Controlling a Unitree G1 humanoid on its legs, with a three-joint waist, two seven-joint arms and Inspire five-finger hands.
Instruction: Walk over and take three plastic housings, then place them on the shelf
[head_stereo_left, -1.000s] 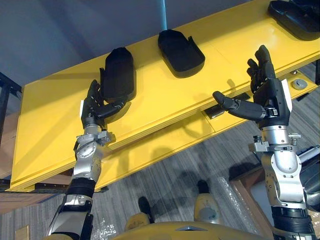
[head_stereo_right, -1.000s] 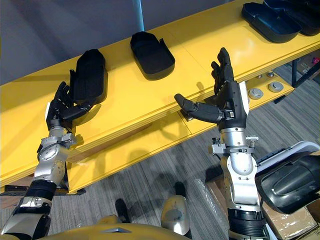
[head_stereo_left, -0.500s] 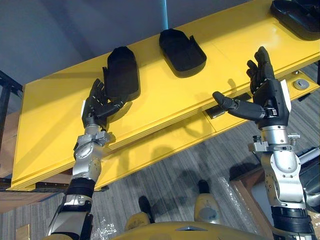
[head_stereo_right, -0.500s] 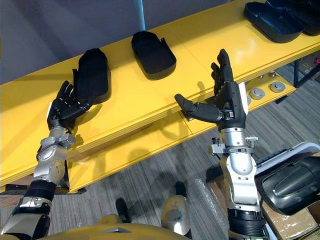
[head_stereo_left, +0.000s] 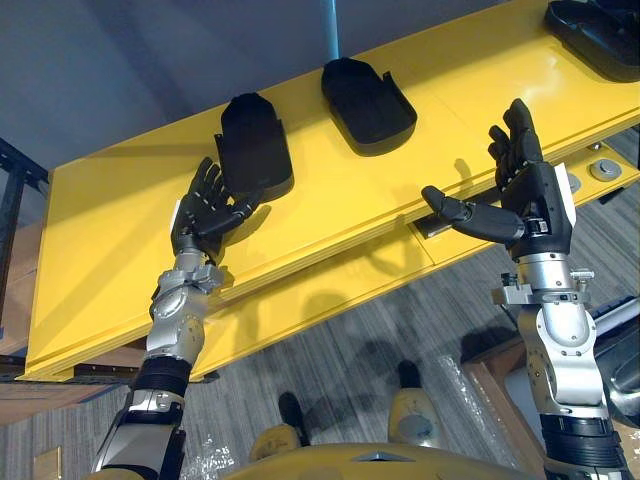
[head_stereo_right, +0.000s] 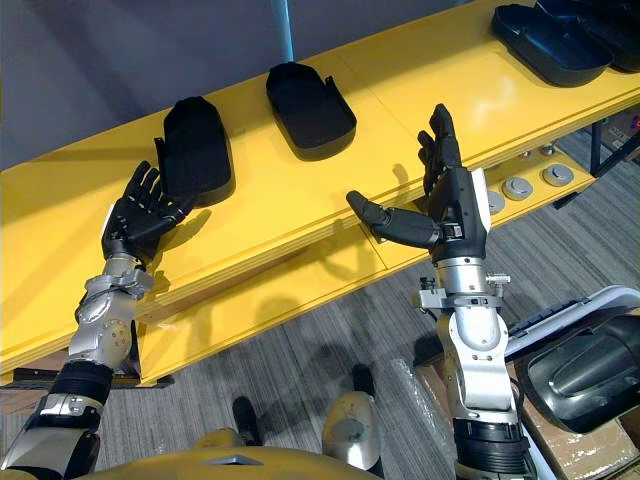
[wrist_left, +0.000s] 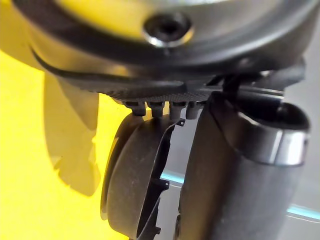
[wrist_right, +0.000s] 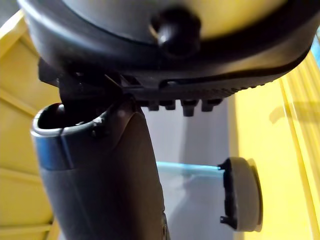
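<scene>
Left hand (head_stereo_left: 205, 212): black, white patch on its edge.
Right hand (head_stereo_left: 525, 190): black too, white side strip.
Arms (head_stereo_left: 176, 325): silver-grey, rounded, black cuffs low in frame.

A: Past the right hand (head_stereo_left: 530, 195), what gets cut off?
B: The far housings (head_stereo_left: 598, 35), clipped at the edge.
A: Is the left hand (head_stereo_left: 200, 215) touching the near housing (head_stereo_left: 255, 145) with its thumb?
B: Cannot tell.

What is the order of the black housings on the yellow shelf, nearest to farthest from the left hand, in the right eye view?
1. Left housing, right by the left hand.
2. Middle housing, at the centre.
3. Right-end housings, far right.
</scene>
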